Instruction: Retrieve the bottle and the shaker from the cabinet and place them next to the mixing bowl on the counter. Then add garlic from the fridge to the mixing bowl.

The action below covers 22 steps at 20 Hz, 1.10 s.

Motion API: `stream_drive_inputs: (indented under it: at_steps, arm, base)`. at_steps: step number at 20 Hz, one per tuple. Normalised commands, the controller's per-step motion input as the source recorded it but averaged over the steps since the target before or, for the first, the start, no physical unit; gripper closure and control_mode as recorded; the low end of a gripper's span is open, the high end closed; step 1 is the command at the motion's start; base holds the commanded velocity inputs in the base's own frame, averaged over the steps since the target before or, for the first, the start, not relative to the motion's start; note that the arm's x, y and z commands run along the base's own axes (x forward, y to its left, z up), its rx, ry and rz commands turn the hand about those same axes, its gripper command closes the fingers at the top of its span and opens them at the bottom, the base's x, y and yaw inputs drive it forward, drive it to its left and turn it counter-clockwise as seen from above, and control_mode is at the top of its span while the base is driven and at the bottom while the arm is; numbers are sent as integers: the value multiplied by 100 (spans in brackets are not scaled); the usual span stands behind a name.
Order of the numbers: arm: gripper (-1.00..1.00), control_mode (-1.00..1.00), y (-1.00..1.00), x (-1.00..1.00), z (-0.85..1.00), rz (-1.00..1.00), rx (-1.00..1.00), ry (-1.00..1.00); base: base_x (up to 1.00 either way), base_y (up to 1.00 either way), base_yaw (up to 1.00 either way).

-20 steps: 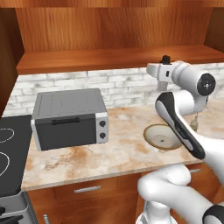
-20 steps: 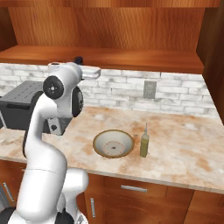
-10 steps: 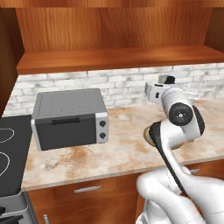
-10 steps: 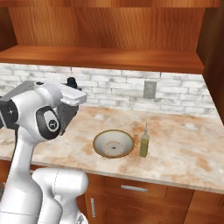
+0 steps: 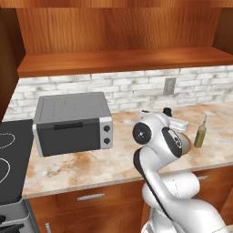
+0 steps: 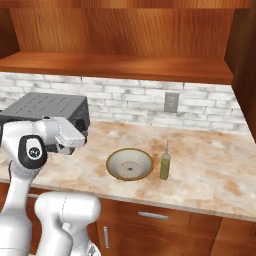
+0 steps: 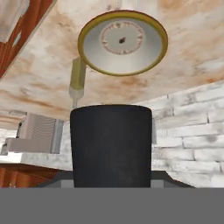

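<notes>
In the hand view my gripper is shut on the shaker, a black cylinder that hides the fingertips. Beyond it, that view is rolled upside down: the mixing bowl lies on the counter with the olive-green bottle upright right beside it. From the right base view the bowl and bottle stand mid-counter, with my hand hanging left of them. In the left base view the gripper shows a black tip, the bottle stands to its right, and the arm hides the bowl.
A grey toaster oven stands on the counter's left part, with a stovetop further left. The cabinet's wooden shelf runs above the white brick backsplash, which carries a wall outlet. Drawers with silver handles sit below the counter.
The arm has folded and the hand has come down from near the shelf to a height well above the counter, still shut on the shaker. Bowl, bottle and toaster oven have not moved.
</notes>
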Motion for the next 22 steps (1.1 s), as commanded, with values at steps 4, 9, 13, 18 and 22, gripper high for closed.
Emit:
stream_drive_inputs:
  at_steps: [4,9,13,18,22]
  arm:
    - [100,-100,16,0,-99,-18,1,10]
    - [100,-100,2,1,-100,-13,1,0]
    - [100,-100,23,5,-84,-6,0,-4]
    - [100,-100,33,12,-48,-2,2,-10]
    - [100,-100,8,16,-42,-9,0,-3]
  base:
    - [0,0,0]
    - [0,0,0]
    - [0,0,0]
    - [0,0,0]
    - [0,0,0]
